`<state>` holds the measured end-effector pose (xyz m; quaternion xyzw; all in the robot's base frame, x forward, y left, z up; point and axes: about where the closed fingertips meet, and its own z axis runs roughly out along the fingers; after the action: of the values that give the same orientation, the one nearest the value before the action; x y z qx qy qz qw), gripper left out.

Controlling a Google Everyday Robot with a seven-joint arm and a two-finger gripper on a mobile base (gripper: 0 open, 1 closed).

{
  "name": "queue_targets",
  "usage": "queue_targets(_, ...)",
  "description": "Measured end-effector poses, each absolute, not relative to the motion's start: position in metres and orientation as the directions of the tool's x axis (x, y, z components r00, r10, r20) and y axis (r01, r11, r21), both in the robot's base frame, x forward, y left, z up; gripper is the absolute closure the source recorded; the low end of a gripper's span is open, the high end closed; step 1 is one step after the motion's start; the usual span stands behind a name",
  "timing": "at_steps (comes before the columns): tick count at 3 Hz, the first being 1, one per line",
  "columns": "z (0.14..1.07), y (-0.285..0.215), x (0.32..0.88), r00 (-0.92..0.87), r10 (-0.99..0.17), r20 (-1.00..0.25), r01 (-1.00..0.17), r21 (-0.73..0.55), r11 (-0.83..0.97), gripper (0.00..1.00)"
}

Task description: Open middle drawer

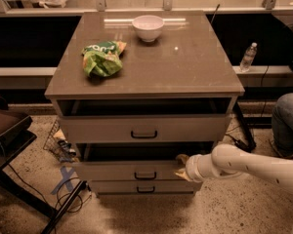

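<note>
The middle drawer [127, 170], the mid-height front panel of the three-drawer cabinet [224, 112], sat between the top drawer [102, 128] and the bottom drawer [117, 187]. Its small dark bar handle [145, 175] lay at the panel's centre. A dark gap showed above the panel, and the panel stood forward of the bottom drawer's front. The top drawer likewise showed a dark opening beneath the cabinet top [185, 67].

The gripper [181, 167] was at the right end of the middle drawer's front panel, well to the right of the handle and level with the panel's upper edge. Its tan tips lay against or just in front of the panel; contact could not be confirmed. Whether the gripper was open or closed could not be told. The white arm [249, 165] entered from the lower right edge and reached leftward, nearly horizontal and rising slightly toward the wrist. A ringed wrist collar [199, 167] sat just behind the gripper.

On the cabinet top, a white bowl [147, 27] stood near the rear centre. A crumpled green snack bag [102, 57] lay to the left. A water bottle [248, 57] stood upright on a ledge behind the cabinet's right side. Blue tape [63, 179] marked the speckled floor at the lower left.
</note>
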<state>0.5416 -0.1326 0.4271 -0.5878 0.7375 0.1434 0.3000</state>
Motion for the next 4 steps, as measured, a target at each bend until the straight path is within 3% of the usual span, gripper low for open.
queue_targets(1,0.4284,-0.1326,0.5415,-0.129,-0.781,-0.611,-0.953,-0.141,0.268,1.00)
queue_targets(4,0.4341,-0.1325,0.5413,-0.129,-0.781,-0.611,-0.953,-0.141,0.268,1.00)
